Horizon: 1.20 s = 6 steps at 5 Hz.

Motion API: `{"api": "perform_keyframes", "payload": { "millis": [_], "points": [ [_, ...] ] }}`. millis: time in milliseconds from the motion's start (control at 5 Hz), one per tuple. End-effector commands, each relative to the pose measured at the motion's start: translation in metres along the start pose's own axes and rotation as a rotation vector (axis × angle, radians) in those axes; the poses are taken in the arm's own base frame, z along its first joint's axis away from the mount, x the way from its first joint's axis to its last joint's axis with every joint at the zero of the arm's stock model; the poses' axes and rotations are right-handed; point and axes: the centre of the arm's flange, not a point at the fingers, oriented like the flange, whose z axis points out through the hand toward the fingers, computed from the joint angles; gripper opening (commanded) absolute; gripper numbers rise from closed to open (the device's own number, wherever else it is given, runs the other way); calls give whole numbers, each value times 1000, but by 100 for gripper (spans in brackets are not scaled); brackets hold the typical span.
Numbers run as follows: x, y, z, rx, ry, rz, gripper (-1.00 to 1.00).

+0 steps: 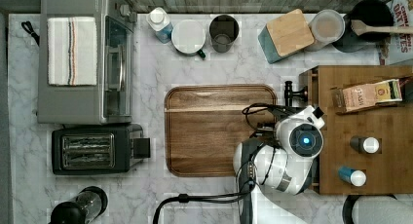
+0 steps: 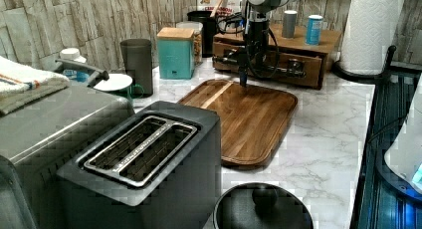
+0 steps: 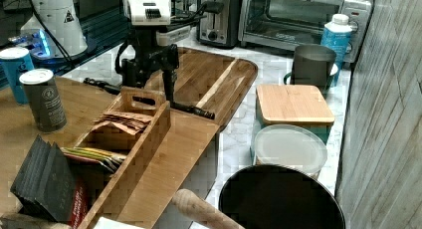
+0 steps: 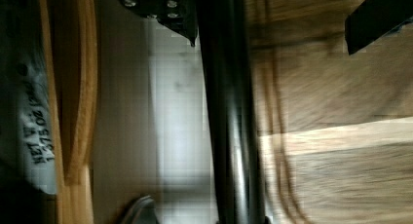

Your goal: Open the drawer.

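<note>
Spreading under everything, the white marble worktop (image 1: 204, 68) runs to a stone-tile wall (image 2: 59, 20) and carries a toaster oven (image 1: 83, 58), a toaster (image 1: 95, 148) and a dark wooden tray (image 1: 219, 131). At the top view's right edge the drawer (image 2: 303, 72) sits under a bamboo organiser (image 1: 375, 131). The arm (image 1: 287, 156) points down, its jaws (image 3: 149, 74) straddling the black bar handle (image 4: 229, 112); they are open and do not pinch it.
</note>
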Motion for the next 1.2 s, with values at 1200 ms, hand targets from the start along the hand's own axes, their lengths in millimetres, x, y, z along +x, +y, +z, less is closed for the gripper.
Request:
{"api": "perform_keyframes", "payload": {
  "millis": [1200],
  "points": [
    [14, -228, -65, 122, 90, -201, 100]
  ]
}}
